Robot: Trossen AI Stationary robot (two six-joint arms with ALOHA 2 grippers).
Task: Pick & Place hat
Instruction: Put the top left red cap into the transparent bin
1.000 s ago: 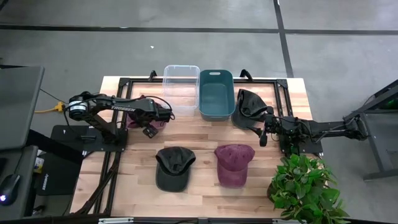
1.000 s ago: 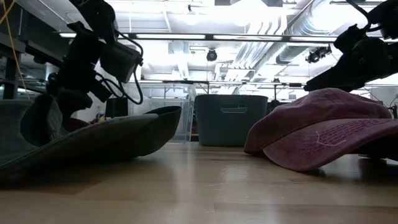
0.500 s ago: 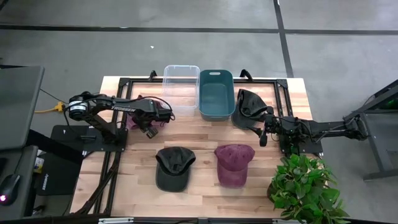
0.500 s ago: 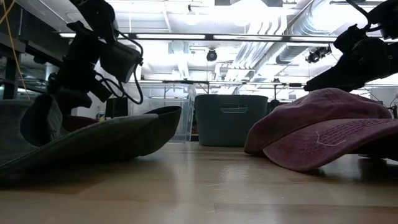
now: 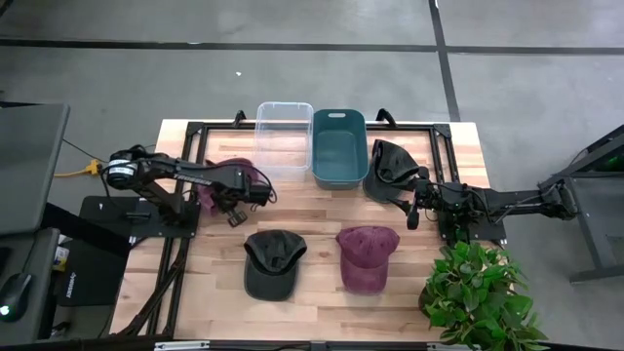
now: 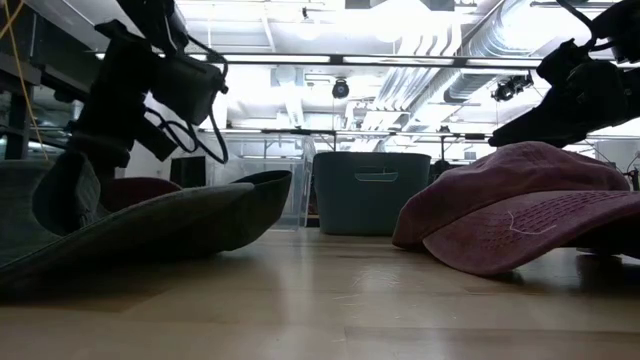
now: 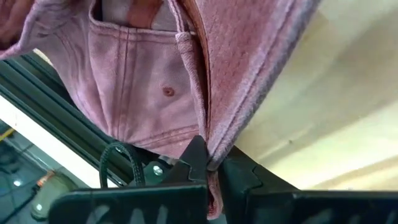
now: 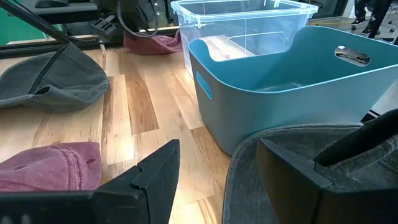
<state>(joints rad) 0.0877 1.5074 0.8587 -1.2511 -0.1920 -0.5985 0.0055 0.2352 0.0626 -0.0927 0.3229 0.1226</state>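
Note:
My left gripper (image 5: 234, 192) is at the table's left, shut on a pink hat (image 5: 232, 175). The hat fills the left wrist view (image 7: 155, 93). A dark green hat (image 5: 271, 263) and a maroon hat (image 5: 367, 257) lie on the table near the front. A dark grey hat (image 5: 390, 166) lies at the far right beside the teal bin (image 5: 338, 146). My right gripper (image 5: 409, 208) is open next to this hat's near edge (image 8: 273, 162). My left gripper pinches the pink hat's edge (image 7: 210, 149) between its two fingers, which meet on the cloth. The rest of the hat spreads away from the fingers toward the table's left frame. Whether it is clear of the table does not show. My right gripper's fingers stand at the dark grey hat's edge; whether they touch it I cannot tell.
A clear bin (image 5: 284, 136) stands left of the teal bin at the table's far edge. A potted plant (image 5: 478, 292) overhangs the near right corner. Black frame rails (image 5: 185, 166) run along the table's left and right sides. Bare wood shows between the bins and the front hats.
My left gripper has moved slightly toward the table's front and has just shut on the pink hat. The hat lies about where it was. My right arm has kept still.

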